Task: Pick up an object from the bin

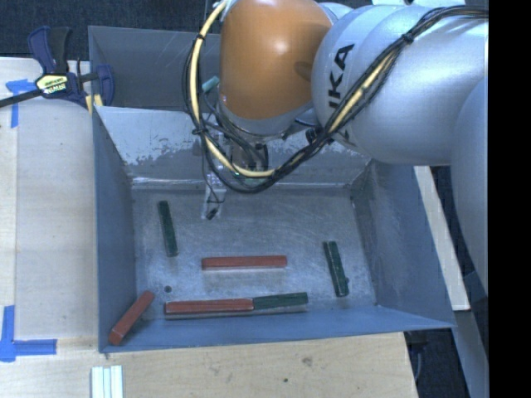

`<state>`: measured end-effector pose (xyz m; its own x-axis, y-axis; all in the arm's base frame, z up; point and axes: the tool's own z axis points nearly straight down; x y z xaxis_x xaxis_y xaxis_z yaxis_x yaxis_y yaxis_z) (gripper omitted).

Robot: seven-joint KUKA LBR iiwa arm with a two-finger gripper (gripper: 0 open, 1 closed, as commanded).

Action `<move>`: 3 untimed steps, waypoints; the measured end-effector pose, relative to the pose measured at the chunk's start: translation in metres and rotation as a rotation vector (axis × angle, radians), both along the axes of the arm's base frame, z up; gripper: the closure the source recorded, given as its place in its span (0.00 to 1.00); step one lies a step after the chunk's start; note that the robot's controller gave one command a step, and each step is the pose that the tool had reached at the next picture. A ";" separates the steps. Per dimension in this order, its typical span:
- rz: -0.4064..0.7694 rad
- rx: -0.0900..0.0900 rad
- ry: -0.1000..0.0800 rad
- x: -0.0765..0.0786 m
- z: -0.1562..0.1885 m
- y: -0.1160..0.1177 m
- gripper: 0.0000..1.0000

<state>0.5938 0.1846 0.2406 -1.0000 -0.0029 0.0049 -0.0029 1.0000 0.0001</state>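
The gripper [211, 206] hangs in the bin [112, 222], right of a green stick [168, 229]; if it is open, I cannot tell.

middle stick [244, 263] between left stick [168, 228] and right stick [336, 268], in bin [112, 222]

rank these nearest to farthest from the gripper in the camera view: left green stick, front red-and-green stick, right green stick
1. left green stick, just left of the gripper
2. front red-and-green stick, along the bin's front wall
3. right green stick, at the floor's right side
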 end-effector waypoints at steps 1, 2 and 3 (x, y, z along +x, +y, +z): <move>-0.024 -0.002 0.000 -0.053 -0.175 -0.089 0.00; 0.012 0.001 -0.009 -0.067 -0.139 -0.071 0.00; -0.093 0.000 -0.005 -0.079 -0.125 -0.065 0.00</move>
